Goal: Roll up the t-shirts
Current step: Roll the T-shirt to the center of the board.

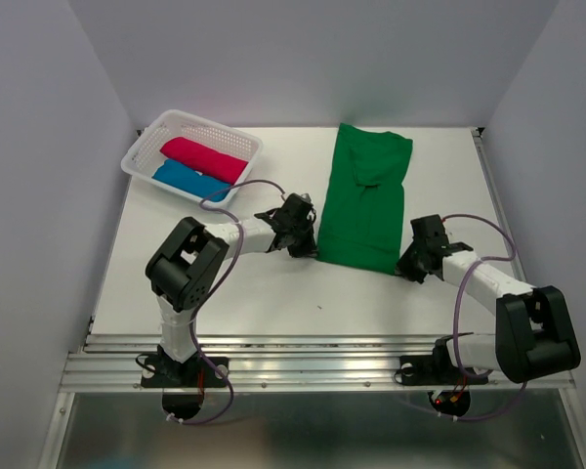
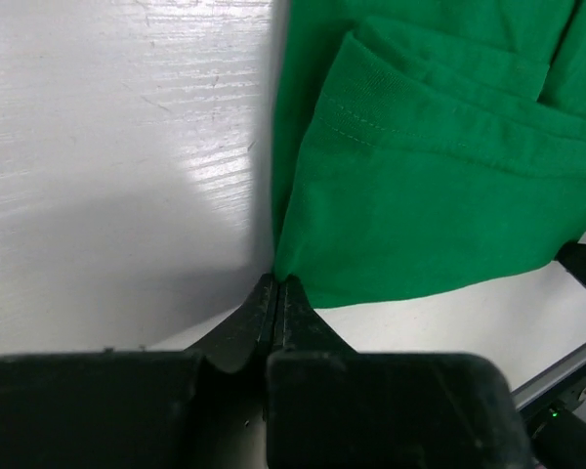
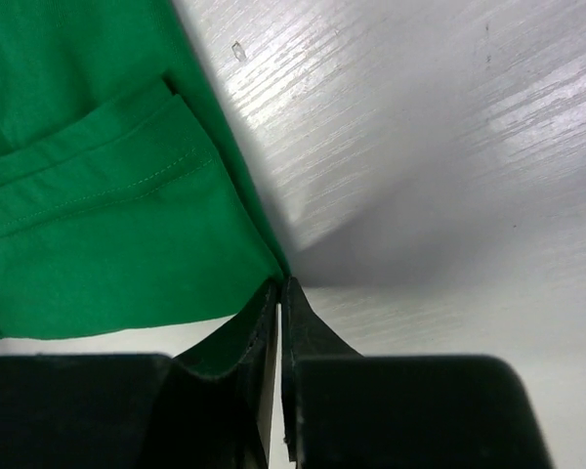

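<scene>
A bright green t-shirt (image 1: 363, 195) lies folded into a long strip on the white table, running from the back wall toward me. My left gripper (image 1: 309, 246) is shut on its near left corner (image 2: 279, 266). My right gripper (image 1: 406, 264) is shut on its near right corner (image 3: 273, 272). Both corners are pinched at the fingertips, low over the table. A folded sleeve edge with stitching shows in both wrist views. A crimson-pink rolled t-shirt (image 1: 204, 159) and a blue rolled t-shirt (image 1: 189, 180) lie in the basket.
The white perforated basket (image 1: 145, 147) stands at the back left of the table. The table's metal front rail (image 1: 303, 362) runs along the near edge. Grey walls close in the left, back and right sides.
</scene>
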Motion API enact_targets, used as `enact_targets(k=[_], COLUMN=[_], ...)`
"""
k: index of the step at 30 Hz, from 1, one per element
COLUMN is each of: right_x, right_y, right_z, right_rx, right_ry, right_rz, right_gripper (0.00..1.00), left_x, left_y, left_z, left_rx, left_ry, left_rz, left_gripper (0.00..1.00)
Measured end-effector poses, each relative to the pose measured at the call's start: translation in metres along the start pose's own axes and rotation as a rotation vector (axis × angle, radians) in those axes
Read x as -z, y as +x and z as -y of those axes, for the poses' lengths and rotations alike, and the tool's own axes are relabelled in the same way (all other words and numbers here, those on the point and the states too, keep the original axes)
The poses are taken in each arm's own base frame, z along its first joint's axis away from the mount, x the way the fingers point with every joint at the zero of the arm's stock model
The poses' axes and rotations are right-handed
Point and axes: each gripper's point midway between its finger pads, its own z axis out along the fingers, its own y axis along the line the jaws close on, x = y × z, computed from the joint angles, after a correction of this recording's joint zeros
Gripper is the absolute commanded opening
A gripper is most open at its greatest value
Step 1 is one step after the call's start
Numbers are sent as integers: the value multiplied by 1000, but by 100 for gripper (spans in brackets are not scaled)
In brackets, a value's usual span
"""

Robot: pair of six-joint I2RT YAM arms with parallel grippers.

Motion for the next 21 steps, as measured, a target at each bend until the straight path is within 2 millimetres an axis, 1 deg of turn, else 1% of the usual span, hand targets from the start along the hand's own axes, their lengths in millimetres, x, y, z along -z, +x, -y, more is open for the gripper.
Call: enact_targets(k=[1,6,10,13,17,21], right_x=[0,0,5,12,22,36], right_y=[1,4,9,12,25,35], right_z=[0,0,3,7,14,18], right_rx=[-1,-2,0,-1,-9,-19], right_ry=[-3,-19,-34,-45,-68,-91], right_rz=[-1,-6,-8,-5,-31,-54], right_gripper=[1,1,1,1,1,1], left_x=[0,-1,0,9,23,36], left_y=[0,1,2,13,34,54], left_z=[1,3,3,-3,-11,-10], left_rx=[1,2,7,19,26,8], left_ry=[5,15,18,17,8,11], left_rz=[-5,-13,-15,-27,-51,-75], left_gripper=[0,0,0,0,0,0])
